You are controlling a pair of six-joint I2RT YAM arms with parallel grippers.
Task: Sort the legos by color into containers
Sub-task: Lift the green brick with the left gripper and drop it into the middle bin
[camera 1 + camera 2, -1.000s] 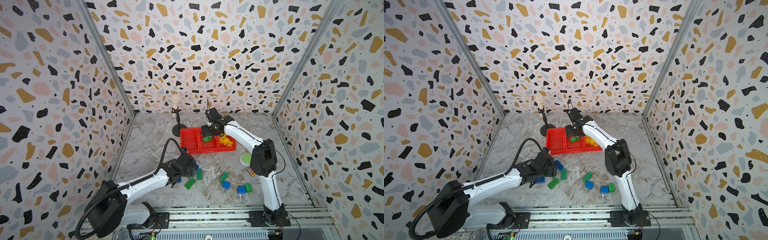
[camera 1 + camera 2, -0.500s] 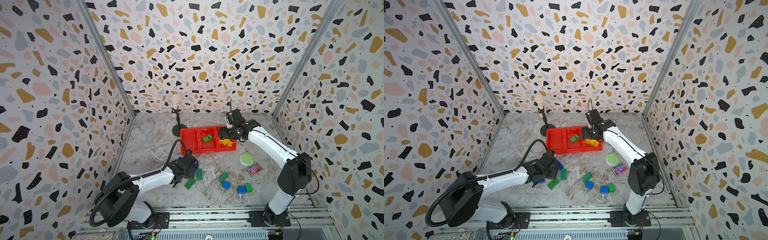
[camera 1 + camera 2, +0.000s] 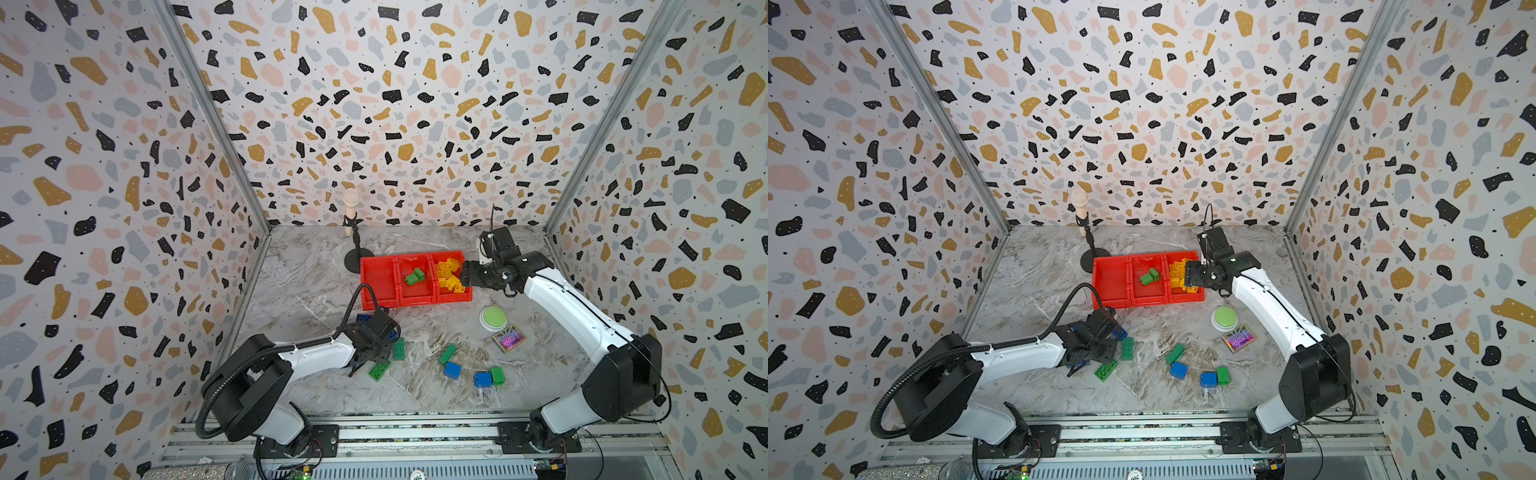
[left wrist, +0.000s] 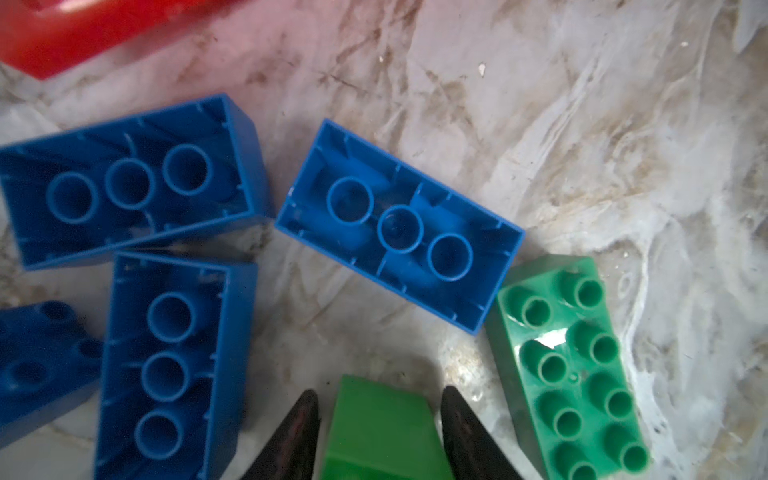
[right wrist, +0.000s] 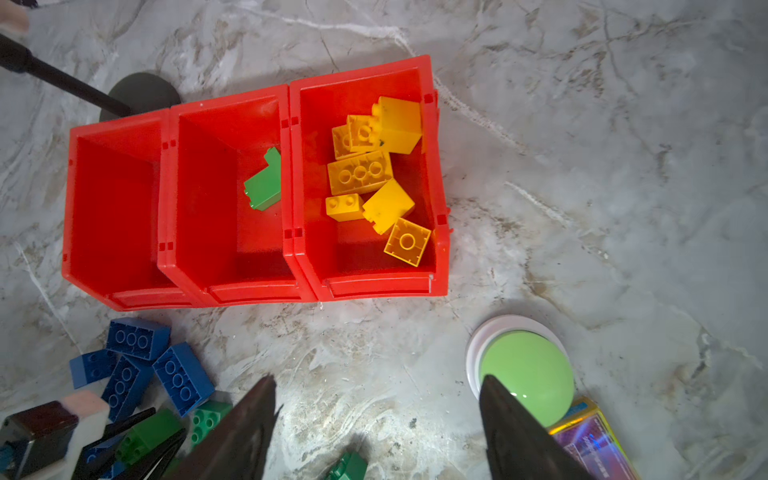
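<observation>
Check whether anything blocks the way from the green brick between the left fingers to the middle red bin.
Blue bricks lie between the green brick and the bins; then comes the front wall of the middle bin. Both are low, so a lifted carry should clear them.

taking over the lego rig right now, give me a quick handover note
Grippers: left gripper closing on a green brick, low at the table; right gripper open, empty, near the right bin.
Done: yellow bricks in the right bin, none visible outside; two green ones in the middle bin.
Left: left bin holds nothing; blue bricks cluster by the left gripper, two more blue and four loose green lie on the table.
</observation>
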